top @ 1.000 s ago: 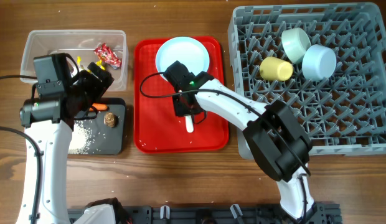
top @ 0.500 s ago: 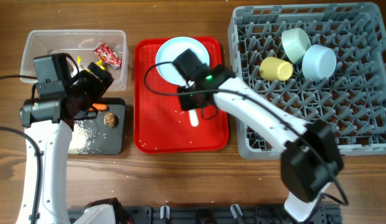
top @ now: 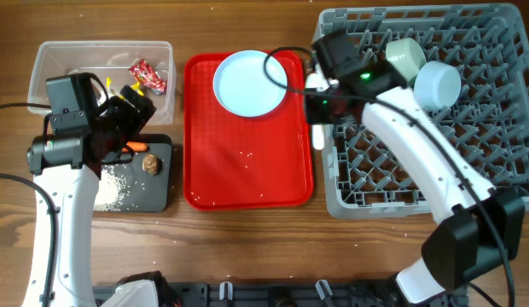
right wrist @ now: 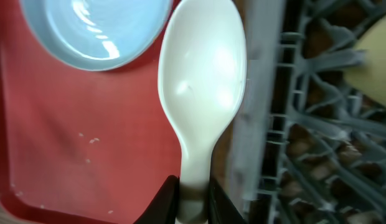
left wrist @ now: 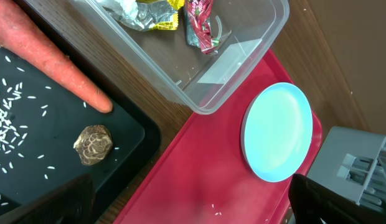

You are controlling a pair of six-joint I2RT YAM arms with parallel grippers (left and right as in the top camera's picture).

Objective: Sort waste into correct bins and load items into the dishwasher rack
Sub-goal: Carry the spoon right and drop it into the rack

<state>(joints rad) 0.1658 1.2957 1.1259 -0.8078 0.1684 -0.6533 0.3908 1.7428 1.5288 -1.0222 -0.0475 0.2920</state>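
White plastic spoon (right wrist: pixel 202 81) hung pinched by its handle in the nearly closed right gripper (right wrist: pixel 193 190), over the dishwasher rack (top: pixel 469 145) edge beside the red tray (top: pixel 247 162), not yet set down. Two bowls lay racked, and the light-blue plate (top: pixel 250 82) waited on the tray. Wrappers (left wrist: pixel 199 28) sat in the clear tub (left wrist: pixel 243 62) and the carrot (left wrist: pixel 50 62) on the black tray (left wrist: pixel 131 124). The left gripper (top: pixel 132 107) gaped wide, empty.

You are running two tubular white-shelled arms, the left arm (top: pixel 53 222) and the right arm (top: pixel 422 162), each wearing bulky black joint housings (top: pixel 469 243) and trailing thin black cables (top: pixel 13 107), a small green light (top: pixel 364 78) glowing near the slim black fingers (right wrist: pixel 160 205) of the right gripper (right wrist: pixel 194 200).
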